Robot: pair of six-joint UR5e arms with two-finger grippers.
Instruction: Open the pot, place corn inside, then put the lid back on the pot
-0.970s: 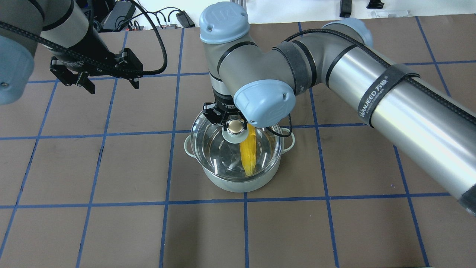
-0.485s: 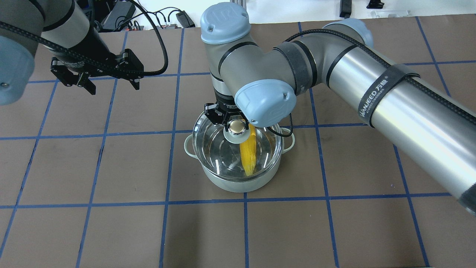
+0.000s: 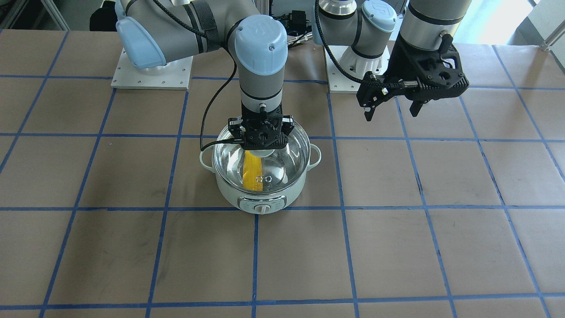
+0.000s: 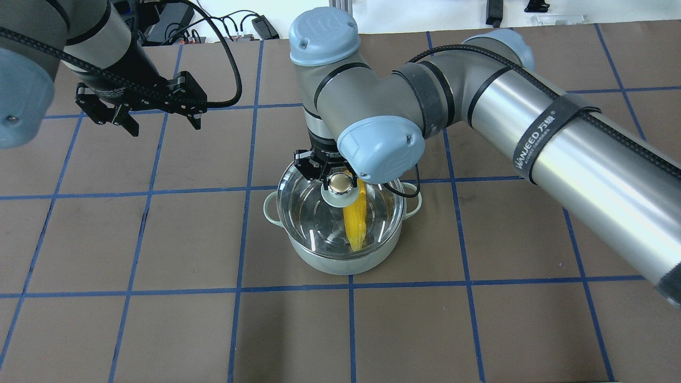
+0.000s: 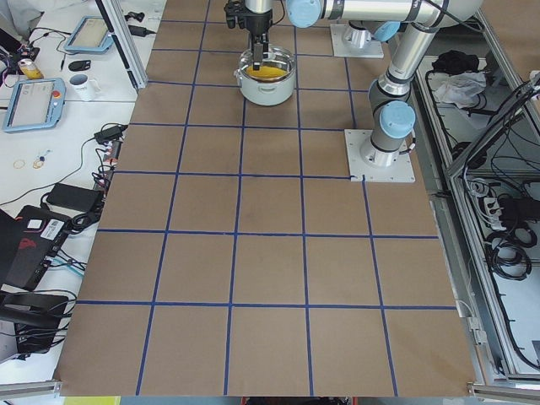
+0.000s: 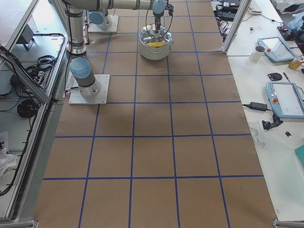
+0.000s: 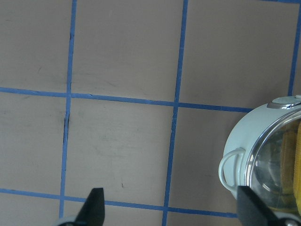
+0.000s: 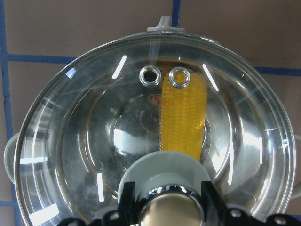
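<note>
The mint-green pot (image 4: 340, 260) stands mid-table, its dial (image 3: 262, 209) facing away from the robot. The yellow corn (image 4: 355, 226) lies inside it, seen through the glass in the right wrist view (image 8: 184, 117). My right gripper (image 4: 335, 180) is shut on the beige knob (image 4: 341, 183) of the glass lid (image 4: 311, 213). It holds the lid level over the pot's opening, close to the rim; I cannot tell whether it rests on it. My left gripper (image 4: 164, 125) is open and empty, above the table at the back left, apart from the pot (image 7: 242, 136).
Brown table cover with a blue tape grid (image 4: 245, 239). The arms' base plates (image 3: 152, 75) sit at the robot's side of the table. Cables and power bricks (image 4: 175, 21) lie beyond the far edge. Side benches hold tablets and a mug (image 5: 84, 84).
My right gripper has shifted the lid slightly to the right, more squarely over the pot. My left gripper has not moved and stays open.
</note>
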